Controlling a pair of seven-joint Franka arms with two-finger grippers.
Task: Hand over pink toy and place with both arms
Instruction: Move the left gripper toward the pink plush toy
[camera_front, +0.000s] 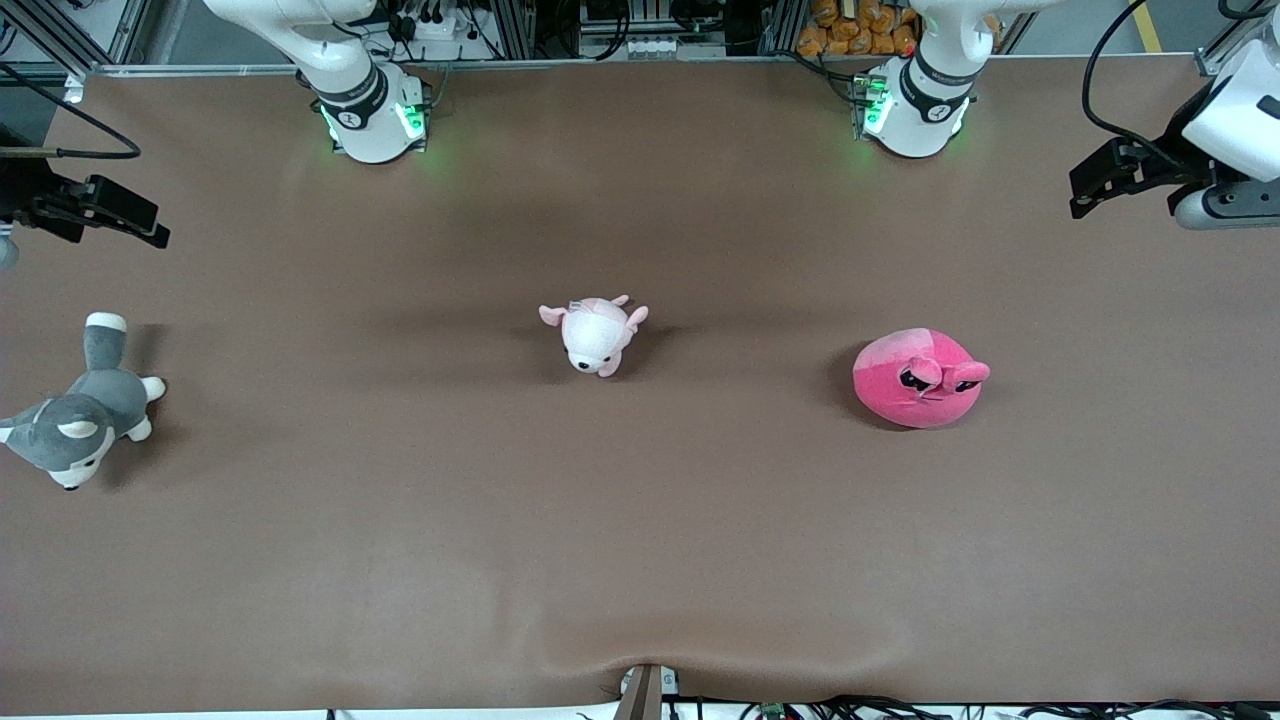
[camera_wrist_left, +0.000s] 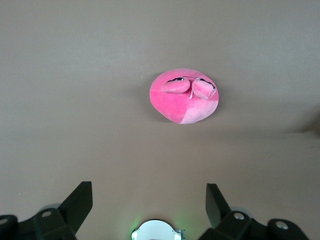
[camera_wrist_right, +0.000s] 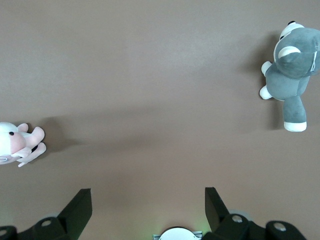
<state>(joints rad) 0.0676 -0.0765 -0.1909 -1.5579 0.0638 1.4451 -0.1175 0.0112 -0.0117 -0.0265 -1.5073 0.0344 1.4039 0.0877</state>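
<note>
The pink toy (camera_front: 918, 378), a round hot-pink plush with droopy black eyes, lies on the brown table toward the left arm's end. It also shows in the left wrist view (camera_wrist_left: 184, 95). My left gripper (camera_front: 1085, 190) hangs high over the table's edge at that end, open and empty (camera_wrist_left: 148, 200), apart from the toy. My right gripper (camera_front: 140, 222) hangs high over the right arm's end of the table, open and empty (camera_wrist_right: 148, 202), with nothing between its fingers.
A small pale pink-and-white plush (camera_front: 595, 335) lies mid-table and shows in the right wrist view (camera_wrist_right: 17, 142). A grey-and-white husky plush (camera_front: 85, 415) lies at the right arm's end (camera_wrist_right: 292, 70). The brown table cover (camera_front: 640, 560) ripples near the front camera's edge.
</note>
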